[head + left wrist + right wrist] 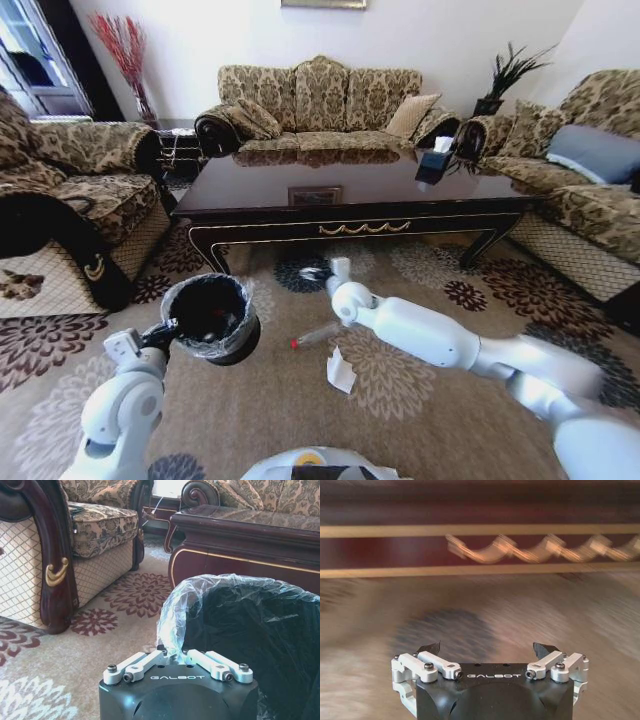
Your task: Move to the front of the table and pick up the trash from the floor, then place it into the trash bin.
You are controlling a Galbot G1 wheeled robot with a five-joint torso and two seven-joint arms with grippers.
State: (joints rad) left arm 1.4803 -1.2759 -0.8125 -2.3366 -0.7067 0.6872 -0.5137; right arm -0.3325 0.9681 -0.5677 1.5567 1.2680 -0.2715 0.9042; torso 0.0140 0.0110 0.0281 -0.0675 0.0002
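My left claw (172,655) clamps the round black plastic-lined bin (210,317) at lower left. My right claw (487,650), spread wide and empty, hovers mid-frame beside the glossy dark wooden worktop (350,190), beyond the red-capped clear bottle (318,335) on the carpet.

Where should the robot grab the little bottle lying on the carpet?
Probably around the middle of its body, coming from above. The bottle lies flat on the floor, so only its top and sides are free. The open right gripper should close across its narrow width, not lengthwise.

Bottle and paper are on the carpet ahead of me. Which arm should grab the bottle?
Right, probably. The right tool is open and empty, low over the floor near the bottle. The left tool is shut on the trash bin, holding it by the rim.
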